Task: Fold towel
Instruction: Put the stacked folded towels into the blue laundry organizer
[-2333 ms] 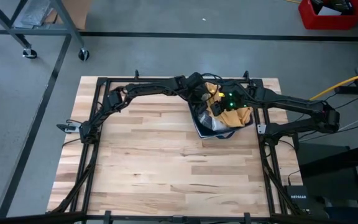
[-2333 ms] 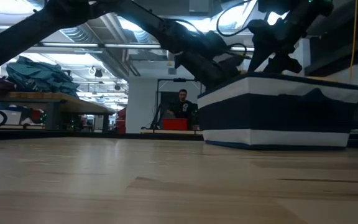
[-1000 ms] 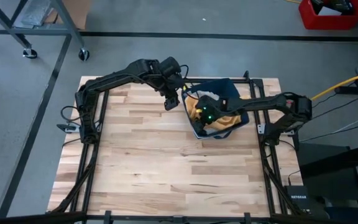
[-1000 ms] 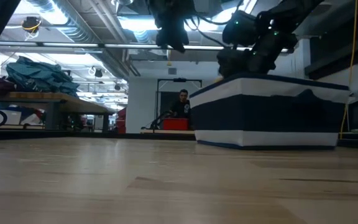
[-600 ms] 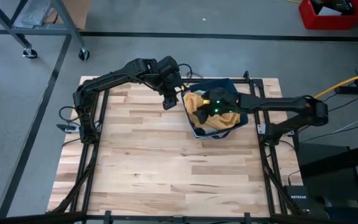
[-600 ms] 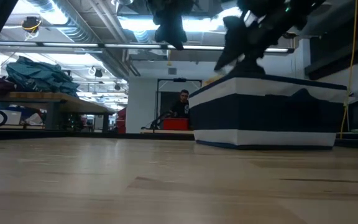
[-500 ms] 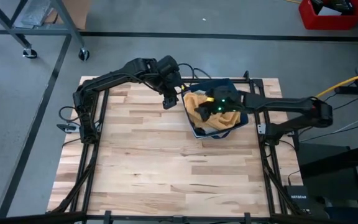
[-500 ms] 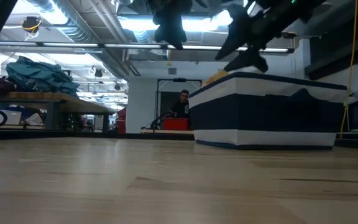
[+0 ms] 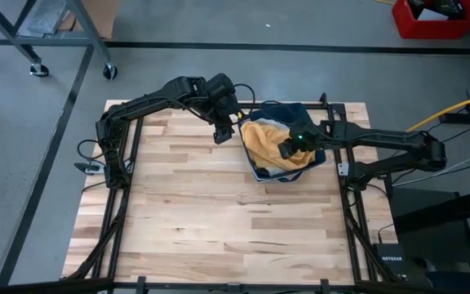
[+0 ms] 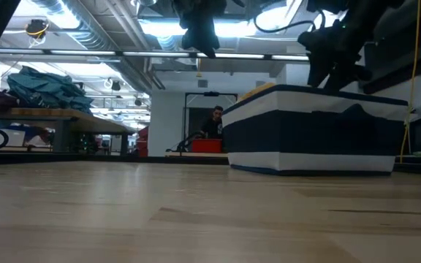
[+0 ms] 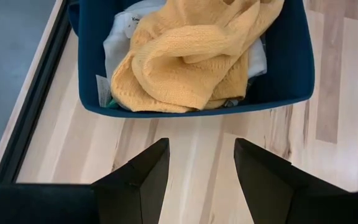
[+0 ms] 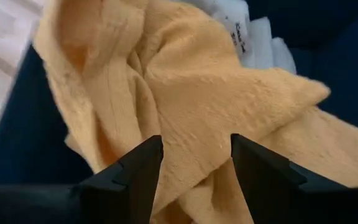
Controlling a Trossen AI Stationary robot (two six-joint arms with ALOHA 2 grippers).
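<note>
So I see one crumpled, fuzzy yellow towel heaped in the dark blue bin. My right gripper hovers spread just over its nap; my left gripper, also spread, hangs beside the bin.

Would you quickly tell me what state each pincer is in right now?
Left pincer: open, empty, hovering over the table beside the blue bin.
Right pincer: open, holding nothing, just above the yellow towel in the bin.
</note>
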